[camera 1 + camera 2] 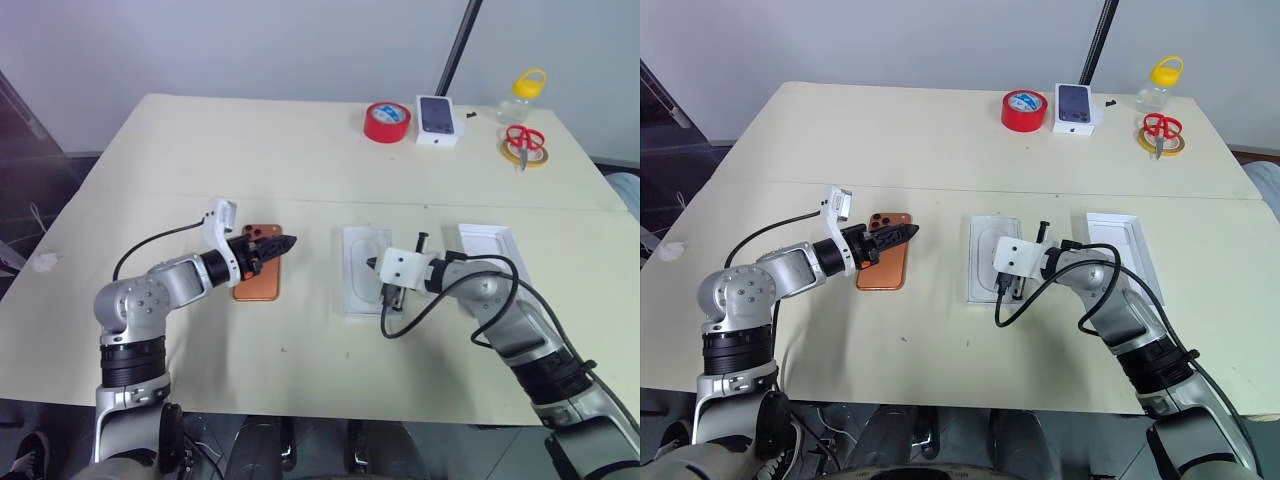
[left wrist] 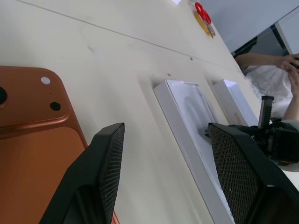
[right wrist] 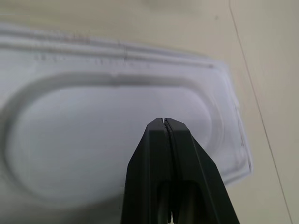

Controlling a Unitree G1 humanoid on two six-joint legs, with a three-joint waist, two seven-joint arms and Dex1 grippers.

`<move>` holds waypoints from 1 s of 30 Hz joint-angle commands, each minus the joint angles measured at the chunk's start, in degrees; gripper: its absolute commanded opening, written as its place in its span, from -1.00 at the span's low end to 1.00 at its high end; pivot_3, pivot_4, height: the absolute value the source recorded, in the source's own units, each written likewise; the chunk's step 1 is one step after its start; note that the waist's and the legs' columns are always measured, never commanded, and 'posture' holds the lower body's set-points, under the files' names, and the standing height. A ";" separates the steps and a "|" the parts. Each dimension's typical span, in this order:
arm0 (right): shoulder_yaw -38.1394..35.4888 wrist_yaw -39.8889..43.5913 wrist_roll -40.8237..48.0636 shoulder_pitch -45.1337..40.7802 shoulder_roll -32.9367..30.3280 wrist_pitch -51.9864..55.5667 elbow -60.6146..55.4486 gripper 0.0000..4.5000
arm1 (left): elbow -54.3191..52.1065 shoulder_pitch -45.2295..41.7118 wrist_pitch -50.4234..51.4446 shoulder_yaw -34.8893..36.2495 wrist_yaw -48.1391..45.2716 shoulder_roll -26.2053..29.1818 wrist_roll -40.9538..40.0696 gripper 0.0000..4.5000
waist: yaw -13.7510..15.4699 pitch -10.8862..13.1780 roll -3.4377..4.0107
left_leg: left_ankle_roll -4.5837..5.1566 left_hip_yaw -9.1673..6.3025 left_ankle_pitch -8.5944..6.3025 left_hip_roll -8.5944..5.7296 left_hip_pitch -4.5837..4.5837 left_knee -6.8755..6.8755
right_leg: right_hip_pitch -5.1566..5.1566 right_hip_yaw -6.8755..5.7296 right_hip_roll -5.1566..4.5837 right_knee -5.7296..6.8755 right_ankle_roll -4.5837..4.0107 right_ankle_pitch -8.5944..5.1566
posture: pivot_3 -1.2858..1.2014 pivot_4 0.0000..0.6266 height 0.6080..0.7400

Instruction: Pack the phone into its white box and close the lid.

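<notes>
The flat copper-orange phone (image 1: 259,275) lies back-up on the pale tabletop (image 1: 300,160), left of the shallow white box (image 1: 364,268) with its moulded oval-recess liner, and the plain white lid (image 1: 488,248) lies just right of that box. The left hand (image 1: 283,244) hovers over the phone's far end with its two black fingers spread and nothing between them. The right hand (image 3: 163,122) sits above the box's liner, its fingers pressed together and empty.
</notes>
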 commanded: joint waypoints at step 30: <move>-0.24 -7.37 5.52 -12.71 16.53 1.27 6.91 -0.98 | 13.66 -7.49 10.67 16.64 3.72 10.38 -8.81 0.32 | -0.58 0.03 -0.04 | -0.22 0.00 0.15 0.01 0.02 -0.35 | -0.17 -0.05 0.05 0.03 0.16 0.09 | 0.03 -0.52 0.90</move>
